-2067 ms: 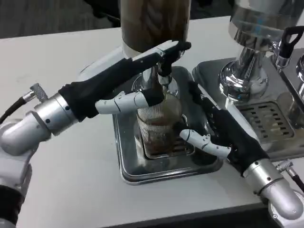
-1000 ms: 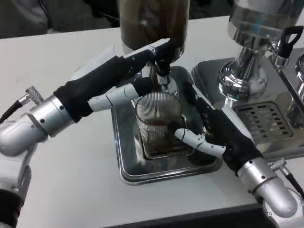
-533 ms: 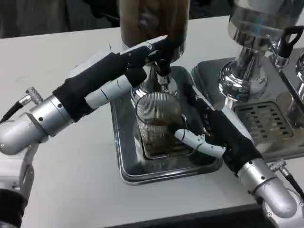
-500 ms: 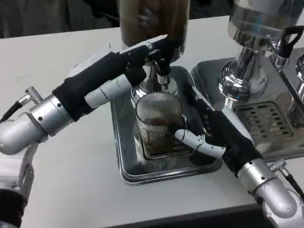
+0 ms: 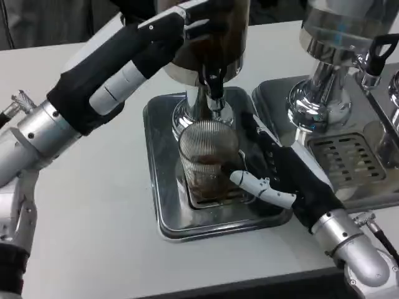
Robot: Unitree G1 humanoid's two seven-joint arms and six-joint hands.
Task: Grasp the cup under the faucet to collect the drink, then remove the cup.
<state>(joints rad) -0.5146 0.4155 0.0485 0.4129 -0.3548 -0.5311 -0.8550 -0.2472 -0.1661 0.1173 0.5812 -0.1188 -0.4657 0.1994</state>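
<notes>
Standing on the drip tray (image 5: 163, 205) directly under the faucet (image 5: 215, 93), the cup (image 5: 207, 159) is seen to be a clear ribbed tumbler with a shallow layer of brown drink in its bottom. The right hand (image 5: 283, 177) is open beside the cup's right side, a white finger reaching across its front near the base, so the cup is judged to be not yet grasped. The left hand (image 5: 146, 47) is raised above and left of the faucet, up by the dark dispenser tank (image 5: 206, 31), with nothing seen in it and its fingers extended and apart.

The cup is judged to be rigid and fairly light, with the little liquid inside adding only slight weight. Its ribbing should offer some purchase, yet the wall is likely smooth and possibly wet, so slipping is to be guarded against. If glass, it is breakable and should not be knocked against the faucet or the tray's rim. A hold around the middle of the wall, below the rim, is best, and the cup should be kept upright so the drink is not spilled when it is drawn clear of the faucet.
</notes>
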